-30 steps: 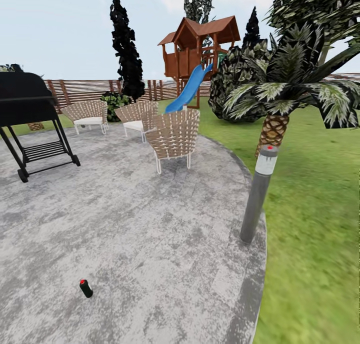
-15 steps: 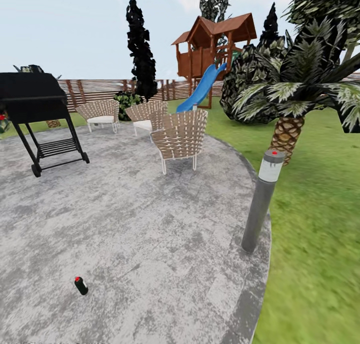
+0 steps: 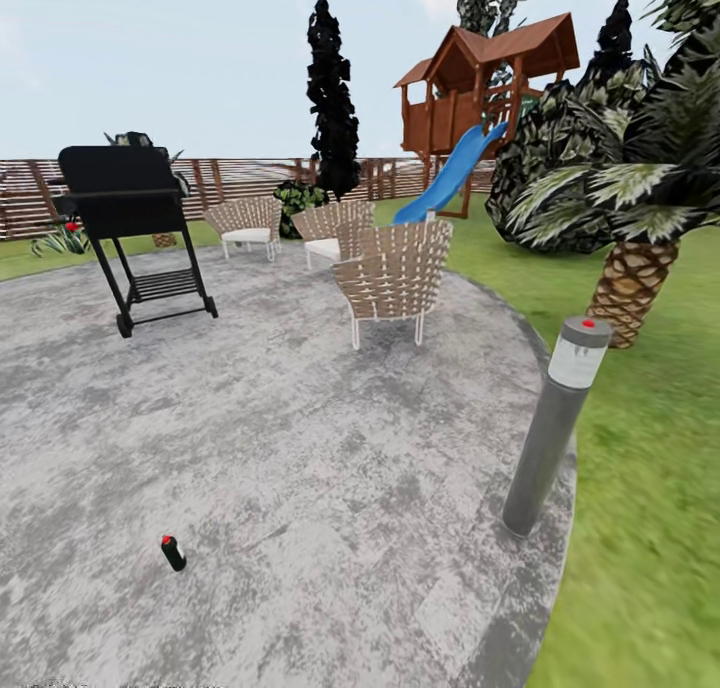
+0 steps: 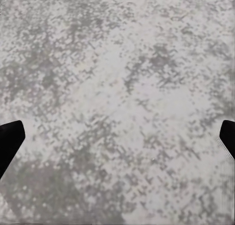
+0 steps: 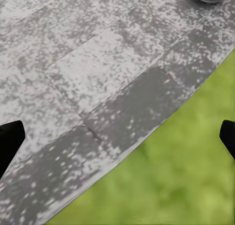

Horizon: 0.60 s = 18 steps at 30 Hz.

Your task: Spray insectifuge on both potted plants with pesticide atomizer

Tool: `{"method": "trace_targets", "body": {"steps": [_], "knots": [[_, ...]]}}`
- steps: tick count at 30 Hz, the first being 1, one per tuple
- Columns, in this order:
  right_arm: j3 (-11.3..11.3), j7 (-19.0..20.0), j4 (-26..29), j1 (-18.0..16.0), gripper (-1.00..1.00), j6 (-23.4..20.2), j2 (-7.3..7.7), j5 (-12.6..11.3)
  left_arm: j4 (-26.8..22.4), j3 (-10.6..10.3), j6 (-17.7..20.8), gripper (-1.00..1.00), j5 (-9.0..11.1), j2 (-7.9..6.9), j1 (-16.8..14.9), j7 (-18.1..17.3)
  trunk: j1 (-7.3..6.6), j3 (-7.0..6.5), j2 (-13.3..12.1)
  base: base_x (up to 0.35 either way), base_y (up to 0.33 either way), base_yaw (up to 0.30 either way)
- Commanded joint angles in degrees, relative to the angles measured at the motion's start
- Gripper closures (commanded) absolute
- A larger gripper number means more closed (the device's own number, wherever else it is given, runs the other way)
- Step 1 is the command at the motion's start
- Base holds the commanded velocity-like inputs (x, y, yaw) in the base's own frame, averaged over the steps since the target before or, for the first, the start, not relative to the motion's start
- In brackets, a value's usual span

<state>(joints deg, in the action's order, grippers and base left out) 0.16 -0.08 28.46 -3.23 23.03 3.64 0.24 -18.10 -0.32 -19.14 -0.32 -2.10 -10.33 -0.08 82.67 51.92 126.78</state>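
A small dark bottle with a red top (image 3: 173, 553) stands on the grey stone patio (image 3: 300, 438), low and left in the head view; it is too small to tell whether it is the pesticide atomizer. The two potted plants are out of view. My left gripper (image 4: 117, 141) is open above bare patio stone, its black fingertips (image 4: 9, 144) showing at the picture's edges with nothing between them. My right gripper (image 5: 117, 141) is also open and empty, over the patio's curved edge where stone meets lawn (image 5: 186, 176).
A grey bollard lamp (image 3: 555, 423) stands at the patio's right edge. Woven chairs (image 3: 390, 273) and a black grill (image 3: 130, 223) stand farther back. A palm (image 3: 640, 218), a playhouse with a blue slide (image 3: 470, 108) and the slat fence (image 3: 240, 183) lie beyond.
The whole head view has swung to the left: the grill, chairs and lamp all shift rightwards in the picture. The small bottle stays where it was on the patio.
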Motion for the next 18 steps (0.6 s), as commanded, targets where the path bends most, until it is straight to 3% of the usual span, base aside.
{"method": "trace_targets", "body": {"steps": [1,18], "knots": [[0.02,-0.01,-0.05,-0.02,-1.0,0.17,0.01,0.02,0.06,-0.03,-0.19,-1.0,-0.03,-0.01,-0.04,-0.01,0.0,0.05,0.02,0.087,-0.269,0.278],[0.02,-0.01,0.01,-0.02,-1.0,0.17,0.03,0.02,0.0,-0.03,-0.19,-1.0,-0.03,-0.01,-0.04,-0.01,0.0,0.05,0.02,0.022,-0.274,0.278]]}}
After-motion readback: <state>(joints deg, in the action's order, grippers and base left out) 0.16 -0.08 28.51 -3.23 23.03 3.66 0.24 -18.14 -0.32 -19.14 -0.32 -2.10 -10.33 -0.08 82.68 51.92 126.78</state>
